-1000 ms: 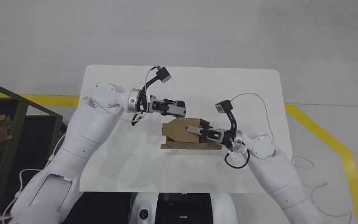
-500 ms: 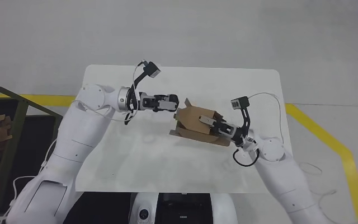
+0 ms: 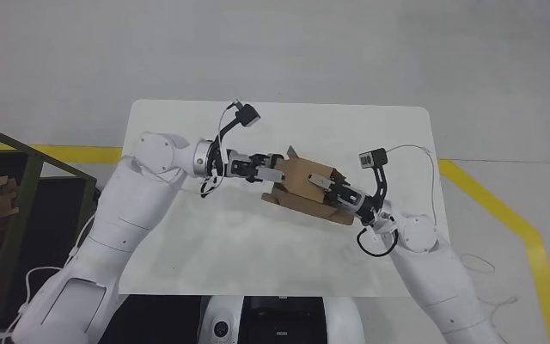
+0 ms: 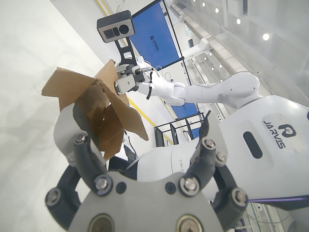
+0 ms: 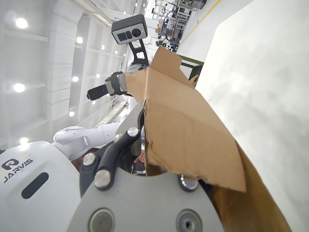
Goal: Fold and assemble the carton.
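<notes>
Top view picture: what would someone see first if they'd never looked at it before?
The brown carton, half folded with flaps sticking out, at the middle of the white table. The right hand grips its wall on one side, and the left hand, fingers spread, is at its flaps on the other.

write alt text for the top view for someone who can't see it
A half-folded brown carton is over the middle of a white table. The right gripper grips one wall while the open left gripper meets its opposite end.
</notes>
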Action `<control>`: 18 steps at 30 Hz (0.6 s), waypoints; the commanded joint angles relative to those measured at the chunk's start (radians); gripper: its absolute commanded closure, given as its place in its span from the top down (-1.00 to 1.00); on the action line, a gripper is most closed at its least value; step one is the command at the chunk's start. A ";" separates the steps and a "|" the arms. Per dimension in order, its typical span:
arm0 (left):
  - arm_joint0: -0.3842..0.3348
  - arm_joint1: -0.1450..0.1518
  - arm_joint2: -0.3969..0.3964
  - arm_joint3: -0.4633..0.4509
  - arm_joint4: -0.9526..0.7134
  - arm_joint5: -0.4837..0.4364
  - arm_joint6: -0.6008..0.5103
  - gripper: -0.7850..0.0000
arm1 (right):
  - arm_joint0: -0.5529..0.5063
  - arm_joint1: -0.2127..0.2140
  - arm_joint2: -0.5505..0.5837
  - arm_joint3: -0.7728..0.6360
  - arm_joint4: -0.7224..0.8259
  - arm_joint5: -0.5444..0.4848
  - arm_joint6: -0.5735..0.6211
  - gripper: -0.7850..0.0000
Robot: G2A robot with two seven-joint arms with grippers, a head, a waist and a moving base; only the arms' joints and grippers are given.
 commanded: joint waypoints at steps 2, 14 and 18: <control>-0.001 0.000 0.008 -0.008 0.007 0.006 -0.004 1.00 | -0.002 0.000 0.008 -0.001 0.010 0.003 -0.009 -1.00; -0.006 -0.003 0.041 -0.023 0.004 0.016 -0.026 1.00 | -0.018 0.004 0.057 0.010 0.026 0.007 -0.068 -1.00; -0.010 -0.005 0.053 -0.029 0.004 0.019 -0.031 1.00 | -0.019 0.002 0.057 0.002 0.015 0.011 -0.094 -1.00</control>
